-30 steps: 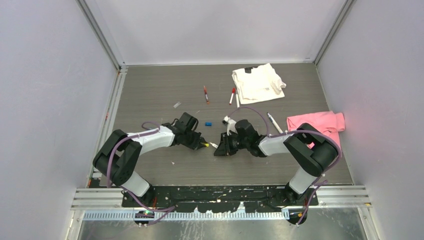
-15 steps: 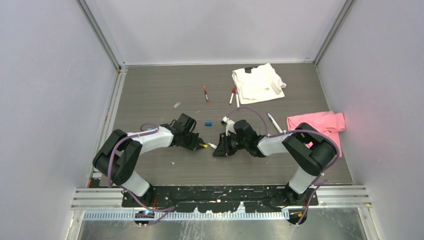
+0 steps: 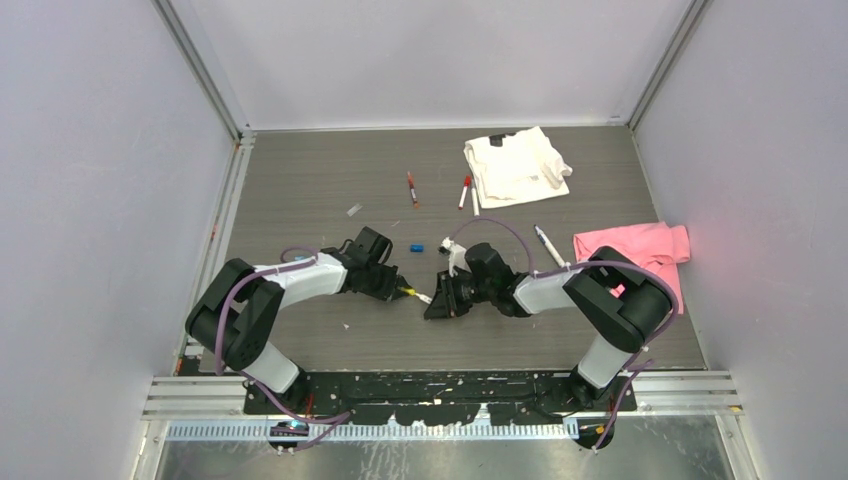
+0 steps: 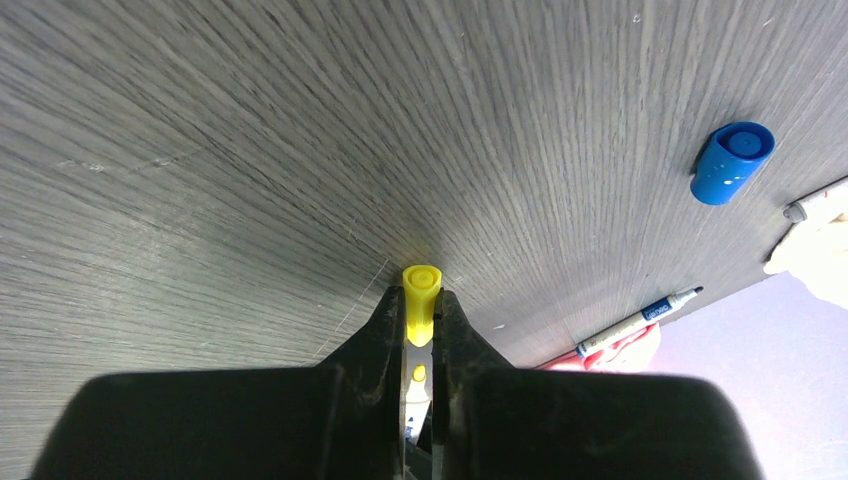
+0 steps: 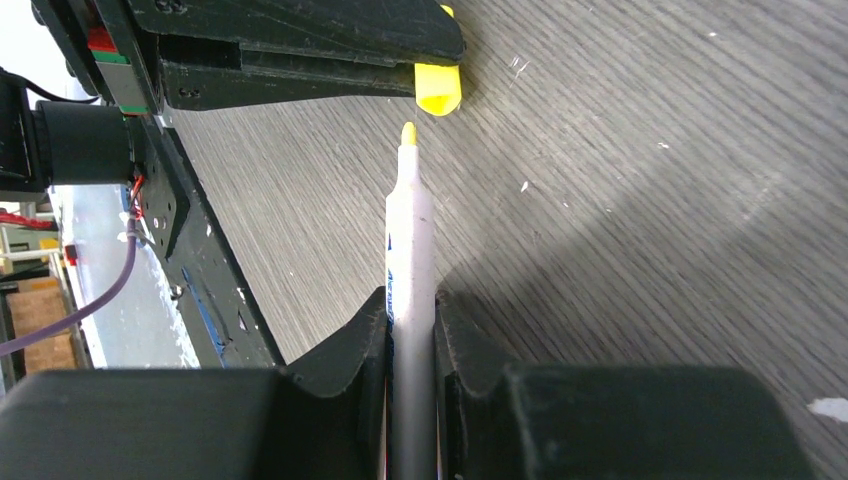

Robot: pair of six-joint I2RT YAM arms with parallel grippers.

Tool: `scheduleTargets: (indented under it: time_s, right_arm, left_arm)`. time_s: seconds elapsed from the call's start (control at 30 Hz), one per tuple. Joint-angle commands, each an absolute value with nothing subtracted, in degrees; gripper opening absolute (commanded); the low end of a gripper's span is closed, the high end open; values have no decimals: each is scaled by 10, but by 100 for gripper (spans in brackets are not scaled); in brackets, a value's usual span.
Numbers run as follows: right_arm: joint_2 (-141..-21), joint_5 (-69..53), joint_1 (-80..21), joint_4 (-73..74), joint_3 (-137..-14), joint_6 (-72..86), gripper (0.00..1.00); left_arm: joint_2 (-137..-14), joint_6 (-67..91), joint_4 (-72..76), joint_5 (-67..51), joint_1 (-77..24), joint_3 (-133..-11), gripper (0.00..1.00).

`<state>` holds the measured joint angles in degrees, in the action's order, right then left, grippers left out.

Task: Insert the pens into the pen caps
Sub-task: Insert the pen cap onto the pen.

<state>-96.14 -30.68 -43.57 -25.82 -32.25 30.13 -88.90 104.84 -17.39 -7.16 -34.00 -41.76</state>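
My left gripper (image 3: 403, 289) is shut on a yellow pen cap (image 4: 421, 298), whose closed end sticks out past the fingertips just above the table. My right gripper (image 3: 434, 300) is shut on a white pen (image 5: 410, 250) with a yellow tip (image 5: 408, 133). In the right wrist view the tip points at the cap (image 5: 438, 90) and stands a short gap from its open end, slightly left of it. A blue cap (image 3: 417, 245) lies on the table behind the grippers and also shows in the left wrist view (image 4: 731, 162).
Two red-tipped pens (image 3: 412, 188) (image 3: 464, 191) lie at mid-back beside a white cloth (image 3: 515, 165). Another white pen (image 3: 549, 245) lies next to a pink cloth (image 3: 632, 245) on the right. A small pale cap (image 3: 354, 209) lies left of centre.
My right gripper has moved a little left with the pen, bringing its tip closer to the yellow cap. My left gripper has shifted only slightly.
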Motion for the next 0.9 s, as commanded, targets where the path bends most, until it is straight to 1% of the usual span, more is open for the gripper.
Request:
scheduleTargets:
  time_s: [0.0,0.5,0.87]
  right_arm:
    - [-957,-298,-443,-265,-326,297,1]
    - [-971,-273,-447,-247,-337,308,1]
    - [-968,-260,-447,-223,-340,309,1]
  left_arm:
    - [-891,1056,-166,-79,-337,-411,1]
    - [-885,1059,-133,-81,-336,-390,1]
    - [-861,1071,-138,-71,-331,-371,1]
